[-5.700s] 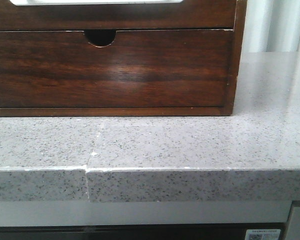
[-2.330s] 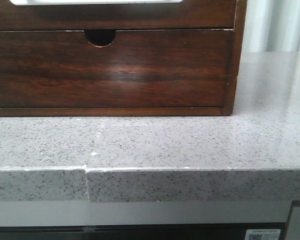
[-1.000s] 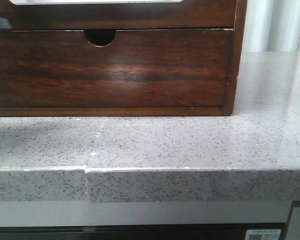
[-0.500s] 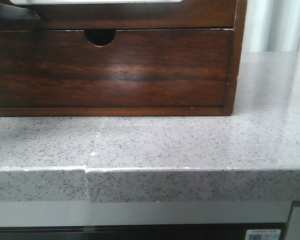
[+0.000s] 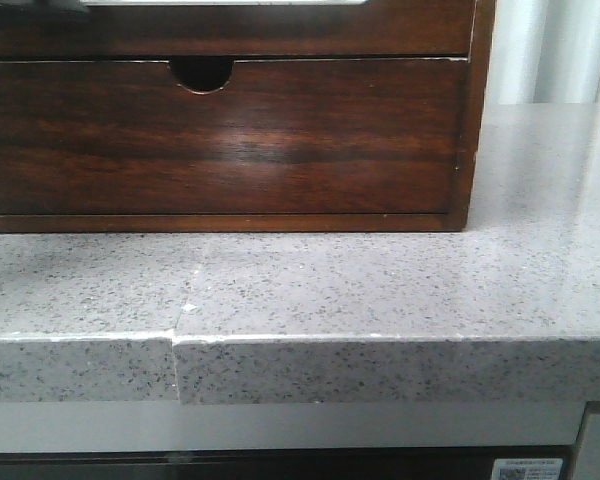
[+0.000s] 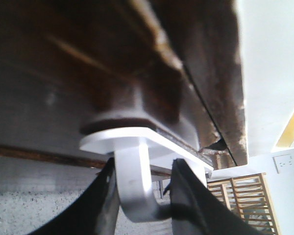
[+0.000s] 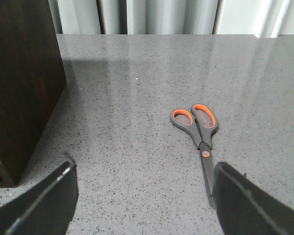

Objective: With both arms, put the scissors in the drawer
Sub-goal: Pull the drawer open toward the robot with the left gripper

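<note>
Our left claw (image 6: pixel 139 196) has its two dark fingers (image 6: pixel 186 196) set on either side of a white hook-shaped handle (image 6: pixel 132 188), whose flat white base plate sits against dark brown wood. The fingers lie close beside the handle's stem; we cannot tell for certain whether they press on it or merely bracket it. In the front view only a dark sliver of this arm shows at the upper left corner, in front of the drawer (image 5: pixel 280 30), the upper one in the wooden cabinet (image 5: pixel 470 120), with a whitish strip of its cutout along the top edge of the picture. The drawer front looks flush with the cabinet there. Below it is a second drawer front (image 5: pixel 280 140) with a small half-round notch, also closed.

Our right claw (image 7: pixel 142 200) is spread wide and holds nothing; its two dark fingers stand far apart over the grey speckled tabletop (image 7: pixel 127 88). The scissors (image 7: pixel 198 139) lie flat on that tabletop between the fingers and beyond them, nearer the one on the right of that view, untouched. Their handles are grey with orange lining, the blades closed and pointing back toward the claw. The cabinet's dark side stands well apart from the scissors, across bare tabletop.
</note>
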Tool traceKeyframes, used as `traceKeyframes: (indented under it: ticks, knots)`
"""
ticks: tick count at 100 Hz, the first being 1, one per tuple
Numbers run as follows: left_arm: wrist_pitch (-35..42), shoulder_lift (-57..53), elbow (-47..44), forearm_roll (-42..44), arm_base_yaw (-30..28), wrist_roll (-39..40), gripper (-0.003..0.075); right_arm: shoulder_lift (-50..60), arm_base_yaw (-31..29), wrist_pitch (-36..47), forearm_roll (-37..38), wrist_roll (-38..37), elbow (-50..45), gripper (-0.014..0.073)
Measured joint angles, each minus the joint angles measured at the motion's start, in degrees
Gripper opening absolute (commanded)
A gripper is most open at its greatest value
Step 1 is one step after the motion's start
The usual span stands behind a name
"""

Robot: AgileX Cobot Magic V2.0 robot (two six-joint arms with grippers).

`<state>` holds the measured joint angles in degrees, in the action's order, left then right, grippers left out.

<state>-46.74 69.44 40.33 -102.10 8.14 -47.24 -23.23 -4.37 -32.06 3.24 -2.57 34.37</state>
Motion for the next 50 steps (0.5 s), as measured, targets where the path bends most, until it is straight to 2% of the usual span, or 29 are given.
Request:
traceKeyframes:
  ticks: [20, 50]
  knots:
    - [-0.45, -2.42, -2.43, -0.02, -0.23, 1.7, 0.0018, 0.0, 0.0, -0.03, 0.0, 0.0, 0.0, 0.0514]
    - [-0.68, -17.31, -13.82, -0.5, -0.23, 3.17, -0.002, 0.0, 0.0, -0.23, 0.0, 0.0, 0.0, 0.0514]
